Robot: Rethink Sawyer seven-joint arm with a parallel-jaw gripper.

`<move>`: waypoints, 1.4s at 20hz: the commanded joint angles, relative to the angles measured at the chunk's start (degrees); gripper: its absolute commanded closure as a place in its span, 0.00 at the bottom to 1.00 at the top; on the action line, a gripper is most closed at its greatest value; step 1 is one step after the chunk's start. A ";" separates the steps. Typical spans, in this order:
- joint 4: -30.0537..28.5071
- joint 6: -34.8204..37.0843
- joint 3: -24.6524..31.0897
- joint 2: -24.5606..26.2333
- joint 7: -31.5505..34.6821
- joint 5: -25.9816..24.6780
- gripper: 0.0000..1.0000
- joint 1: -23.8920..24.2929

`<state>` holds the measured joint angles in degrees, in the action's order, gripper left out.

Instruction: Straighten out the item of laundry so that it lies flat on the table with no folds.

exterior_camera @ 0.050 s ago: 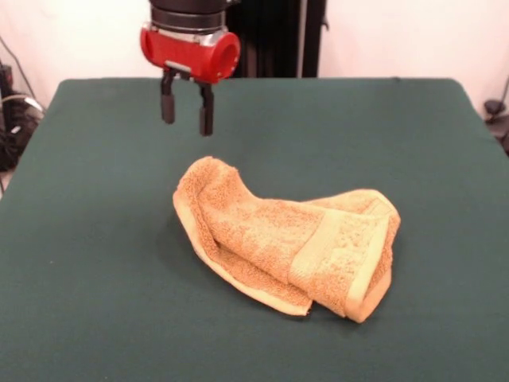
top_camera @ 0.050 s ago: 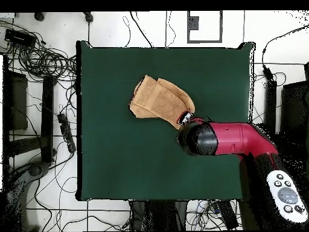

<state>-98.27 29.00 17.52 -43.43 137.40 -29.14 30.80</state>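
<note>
Approach step is judged: gripper (exterior_camera @ 0.050 s ago: 187, 111), fingers parted and empty, is held above folded washcloth (exterior_camera @ 0.050 s ago: 290, 243) upper left; a corner grasp is needed

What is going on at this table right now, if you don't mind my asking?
A red and black robot arm is working on an orange-tan washcloth lying on the green table. The cloth is still bunched and folded over itself near the middle of the table, not flat. The gripper hangs in the air above the table, beside one end of the cloth, with its jaws open and holding nothing. So the straightening has not been achieved at this point.
</note>
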 commanded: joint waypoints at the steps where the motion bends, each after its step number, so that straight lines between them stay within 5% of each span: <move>1: -4.96 6.89 5.71 1.04 -3.59 3.83 0.00 -3.90; 14: -4.05 7.65 4.82 1.05 -1.33 8.36 0.00 -8.19; 28: 2.17 7.62 3.25 2.99 -2.56 6.53 0.00 -13.92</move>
<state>-98.09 30.14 17.56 -43.54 137.40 -23.52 20.29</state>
